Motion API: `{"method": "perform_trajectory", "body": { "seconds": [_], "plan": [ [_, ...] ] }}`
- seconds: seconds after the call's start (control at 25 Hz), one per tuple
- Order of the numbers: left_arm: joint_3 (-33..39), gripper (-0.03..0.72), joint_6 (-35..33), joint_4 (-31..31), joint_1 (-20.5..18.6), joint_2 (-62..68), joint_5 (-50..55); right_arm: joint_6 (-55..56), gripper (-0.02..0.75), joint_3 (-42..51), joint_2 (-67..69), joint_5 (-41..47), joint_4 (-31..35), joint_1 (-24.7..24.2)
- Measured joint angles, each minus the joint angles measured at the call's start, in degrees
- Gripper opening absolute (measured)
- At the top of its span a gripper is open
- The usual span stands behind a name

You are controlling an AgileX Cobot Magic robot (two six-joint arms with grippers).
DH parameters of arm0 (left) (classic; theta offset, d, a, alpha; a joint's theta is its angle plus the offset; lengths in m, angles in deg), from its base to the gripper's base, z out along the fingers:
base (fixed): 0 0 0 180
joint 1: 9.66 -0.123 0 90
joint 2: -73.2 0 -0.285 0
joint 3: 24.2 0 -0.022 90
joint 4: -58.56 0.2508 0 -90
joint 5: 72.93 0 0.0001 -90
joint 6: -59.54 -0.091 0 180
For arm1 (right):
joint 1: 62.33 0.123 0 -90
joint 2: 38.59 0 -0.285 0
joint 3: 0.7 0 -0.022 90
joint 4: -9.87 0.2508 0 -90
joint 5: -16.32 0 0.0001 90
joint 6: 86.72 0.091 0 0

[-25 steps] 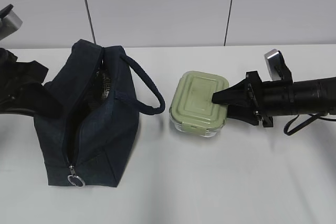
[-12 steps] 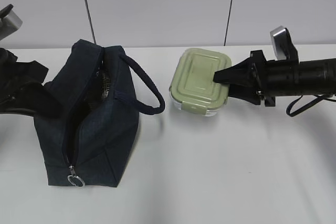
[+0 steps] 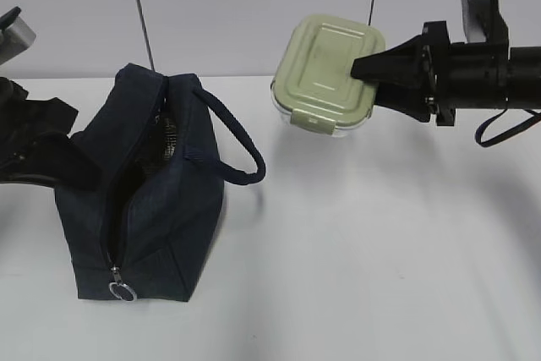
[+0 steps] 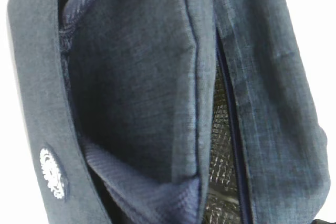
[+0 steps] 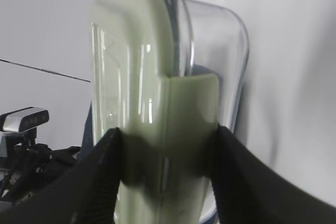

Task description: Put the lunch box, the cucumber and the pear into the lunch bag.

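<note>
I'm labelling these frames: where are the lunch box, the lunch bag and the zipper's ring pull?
lunch box (image 3: 325, 69), exterior view, on its green lid.
lunch bag (image 3: 173, 213), exterior view, on its side panel.
ring pull (image 3: 122, 292), exterior view, on the metal ring.

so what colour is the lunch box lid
Pale sage green, on the lunch box; clearest in the exterior view.

Table (image 3: 355, 276): white, plain, fills lower two thirds of exterior frame; soft shadows at centre and right.
Wall (image 3: 254, 14): pale grey panels across top of exterior frame.
Seams (image 3: 139, 10): two dark vertical lines, one upper left, one upper right.
Wall again (image 5: 42, 35): grey, left side of right wrist frame, thin dark line crossing.
</note>
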Motion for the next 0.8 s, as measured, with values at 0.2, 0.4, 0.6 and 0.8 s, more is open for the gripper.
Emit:
{"method": "perform_trajectory", "body": {
  "seconds": [0.2, 0.4, 0.6, 0.8],
  "plan": [
    [0.00, 0.001, 0.00, 0.00, 0.00, 0.00, -0.04, 1.78, 0.372, -2.49, -2.08, 0.30, 0.36, 2.41],
    [0.00, 0.001, 0.00, 0.00, 0.00, 0.00, -0.11, 3.38, 0.372, -7.03, -2.20, 0.48, 0.36, 6.88],
    [0.00, 0.001, 0.00, 0.00, 0.00, 0.00, -0.36, 4.05, 0.372, -11.09, -2.20, 1.12, 0.15, 13.23],
    [0.00, 0.001, 0.00, 0.00, 0.00, 0.00, -0.73, 4.13, 0.372, -12.76, -2.20, -0.30, 0.04, 18.12]
  ]
}}
